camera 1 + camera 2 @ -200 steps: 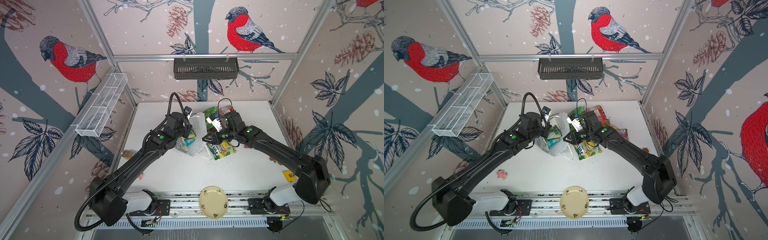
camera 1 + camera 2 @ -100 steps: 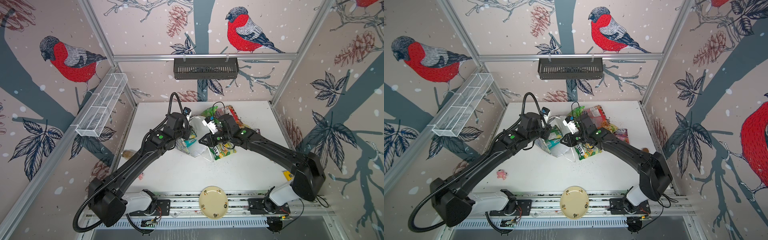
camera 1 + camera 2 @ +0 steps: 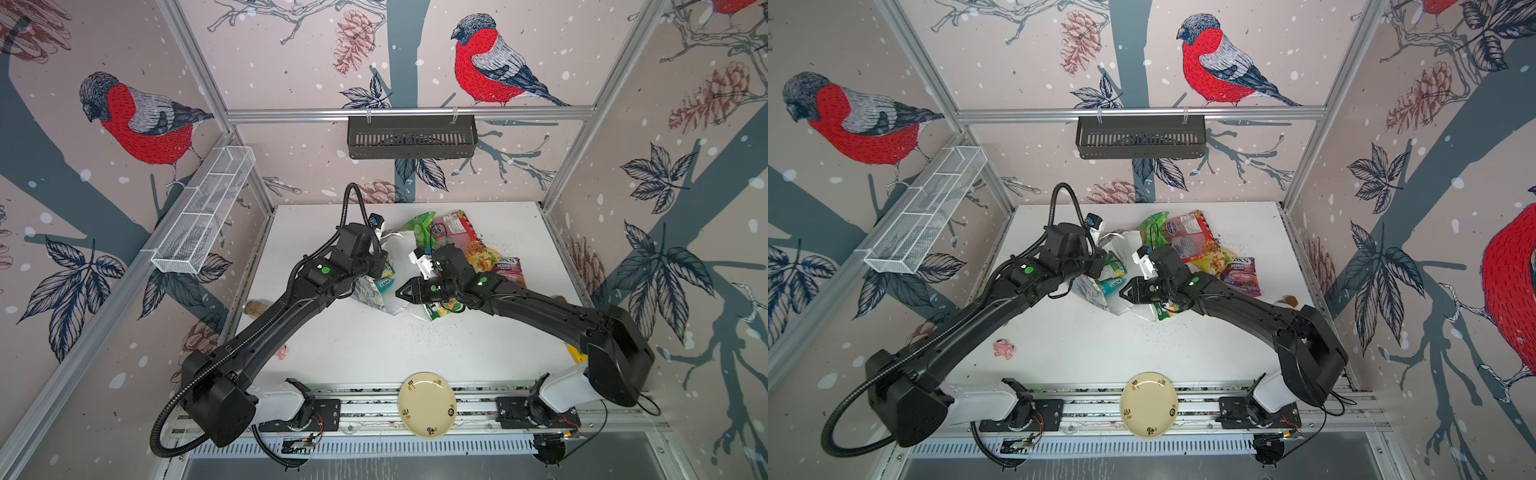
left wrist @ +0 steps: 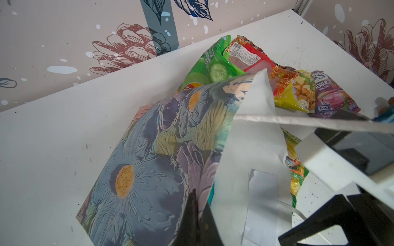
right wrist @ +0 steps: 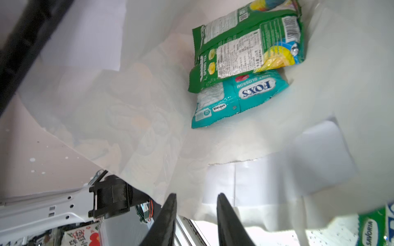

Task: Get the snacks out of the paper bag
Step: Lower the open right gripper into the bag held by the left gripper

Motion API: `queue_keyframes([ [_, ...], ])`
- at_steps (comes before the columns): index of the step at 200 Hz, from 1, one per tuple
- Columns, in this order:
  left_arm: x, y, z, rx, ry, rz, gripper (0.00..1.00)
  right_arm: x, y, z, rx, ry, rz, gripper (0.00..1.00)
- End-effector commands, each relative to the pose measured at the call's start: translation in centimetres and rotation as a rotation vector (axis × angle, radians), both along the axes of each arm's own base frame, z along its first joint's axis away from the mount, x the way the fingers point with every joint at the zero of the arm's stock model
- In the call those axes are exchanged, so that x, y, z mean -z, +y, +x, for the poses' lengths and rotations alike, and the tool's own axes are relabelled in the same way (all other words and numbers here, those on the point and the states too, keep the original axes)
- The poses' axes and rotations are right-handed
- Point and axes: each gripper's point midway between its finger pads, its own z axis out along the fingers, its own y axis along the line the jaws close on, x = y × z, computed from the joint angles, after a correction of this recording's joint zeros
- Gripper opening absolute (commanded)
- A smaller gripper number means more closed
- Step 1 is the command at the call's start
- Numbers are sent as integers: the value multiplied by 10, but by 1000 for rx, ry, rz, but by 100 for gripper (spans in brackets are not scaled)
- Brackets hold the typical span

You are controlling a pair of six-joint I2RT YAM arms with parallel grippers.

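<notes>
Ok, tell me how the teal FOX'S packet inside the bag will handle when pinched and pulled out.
Probably slippery: the teal FOX'S packet has glossy film with highlights. Likely light and floppy, as its edges look crinkled and thin. The green packet overlaps it in the paper bag, so pulling may drag that one along.

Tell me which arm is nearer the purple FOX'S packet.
Right. The right arm passes right by the purple FOX'S packet; the left arm is beyond the paper bag.
</notes>
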Motion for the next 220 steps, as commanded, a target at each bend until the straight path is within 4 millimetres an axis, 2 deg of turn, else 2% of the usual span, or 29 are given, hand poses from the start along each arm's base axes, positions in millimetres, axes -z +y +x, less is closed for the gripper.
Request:
queue_keyframes([
  [1, -4, -5, 2, -11, -8, -25, 0, -15, 11, 17, 97, -11, 85, 34],
  [32, -11, -5, 3, -8, -37, -17, 0, -6, 26, 20, 118, 22, 94, 34],
  [76, -7, -2, -6, 20, -19, 10, 0, 9, 50, 21, 159, 62, 74, 35],
  [117, -9, 6, -20, 39, -34, 22, 0, 23, 57, 43, 278, 26, 16, 39],
  [152, -10, 9, -24, 59, -44, 47, 0, 40, 65, 60, 334, 21, -35, 42],
  [184, -4, 7, -27, 77, -28, 49, 0, 59, 73, 61, 332, 62, -77, 45],
  [220, -2, 9, -30, 77, -32, 47, 0, 67, 74, 60, 334, 89, -81, 47],
])
